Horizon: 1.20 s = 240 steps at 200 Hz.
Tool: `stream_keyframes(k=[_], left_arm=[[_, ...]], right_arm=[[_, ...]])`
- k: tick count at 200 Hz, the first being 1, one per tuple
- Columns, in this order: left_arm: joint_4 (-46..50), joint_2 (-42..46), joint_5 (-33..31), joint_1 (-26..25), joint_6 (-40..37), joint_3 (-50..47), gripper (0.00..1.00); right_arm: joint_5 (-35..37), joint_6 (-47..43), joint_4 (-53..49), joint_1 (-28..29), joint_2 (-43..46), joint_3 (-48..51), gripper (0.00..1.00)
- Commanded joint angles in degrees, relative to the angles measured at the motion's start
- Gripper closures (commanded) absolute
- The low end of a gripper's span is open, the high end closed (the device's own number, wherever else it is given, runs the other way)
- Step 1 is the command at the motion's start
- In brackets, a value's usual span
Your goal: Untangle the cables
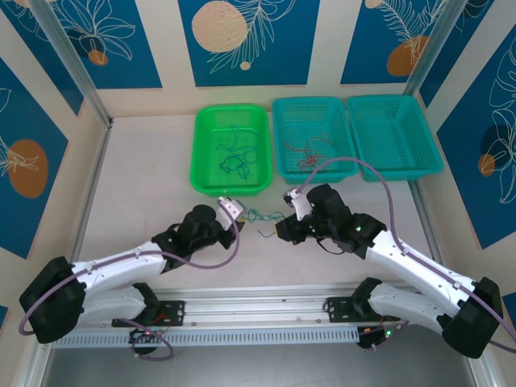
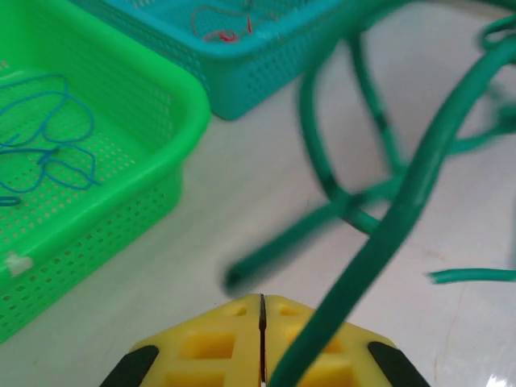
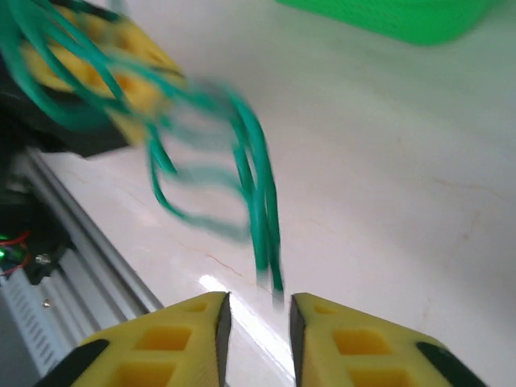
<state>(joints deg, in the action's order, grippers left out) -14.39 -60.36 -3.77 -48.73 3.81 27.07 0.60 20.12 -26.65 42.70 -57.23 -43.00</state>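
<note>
Cables in green bunch in a loose tangle at the near middle of the bench, between the two end effectors. The left end effector is clamped on one green strand, which rises from its yellow fingers. The right end effector stands slightly apart, strand ends dangling just above the gap. Blue cables lie in the green basket, red cables in the teal basket beside it.
</note>
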Motion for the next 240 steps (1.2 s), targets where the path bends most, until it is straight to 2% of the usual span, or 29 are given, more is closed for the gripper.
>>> stream_keyframes(k=[1, 15, 26, 46, 62, 103, 123, 149, 164, 181, 207, 217, 240], left_arm=[[-4.4, 3.4, 1.8, 0.3, 5.6, -2.1, 1.00], [-5.0, 4.1, 2.7, 0.3, 7.0, -2.6, 1.00], [-4.6, 4.3, 2.9, 0.3, 7.0, -2.5, 1.00], [-2.1, 4.6, 1.4, 0.3, 6.9, -1.9, 1.00], [-0.5, 4.6, -0.3, 0.4, 7.4, -1.7, 1.00], [1.0, 2.6, -1.4, 0.5, 9.4, -1.3, 1.00], [0.1, 1.7, -1.1, 0.5, 10.0, -1.4, 1.00], [-0.3, 1.0, -0.5, 0.5, 10.2, -0.6, 1.00], [-0.3, 0.9, -0.1, 0.6, 10.1, -0.1, 1.00], [-0.3, 0.8, 0.4, 0.5, 10.2, 0.3, 1.00], [-0.6, 0.5, 1.1, 0.6, 10.6, 0.1, 1.00], [-0.7, 0.5, 1.2, 0.6, 10.8, 0.0, 1.00], [0.9, 1.3, -0.3, 0.6, 11.1, 0.2, 1.00]], right_arm=[[2.3, 0.7, -1.7, 0.7, -2.0, 0.4, 0.83], [2.9, 2.0, 0.1, 0.9, -2.9, 1.2, 0.95], [3.9, 3.3, 1.9, 0.9, -3.1, 1.8, 1.00], [7.1, 5.6, 2.7, 0.3, -2.7, 2.0, 1.00], [4.7, 5.7, 3.4, -0.8, -1.2, 2.1, 1.00], [-5.0, 11.0, 9.1, -2.6, 8.4, 4.5, 0.78], [-9.7, 18.2, 19.7, -2.7, 12.4, 9.3, 0.56], [-11.6, 29.5, 35.9, -1.9, 11.2, 15.4, 0.39], [-9.9, 32.0, 41.5, -0.9, 8.6, 17.0, 0.35], [-7.8, 32.3, 44.2, -0.3, 5.7, 16.9, 0.35], [-6.6, 32.6, 48.5, -0.3, 1.1, 15.8, 0.43], [-5.9, 32.8, 48.7, -0.2, -0.4, 15.2, 0.55], [-4.1, 33.4, 46.2, -0.9, -2.8, 14.1, 0.91]])
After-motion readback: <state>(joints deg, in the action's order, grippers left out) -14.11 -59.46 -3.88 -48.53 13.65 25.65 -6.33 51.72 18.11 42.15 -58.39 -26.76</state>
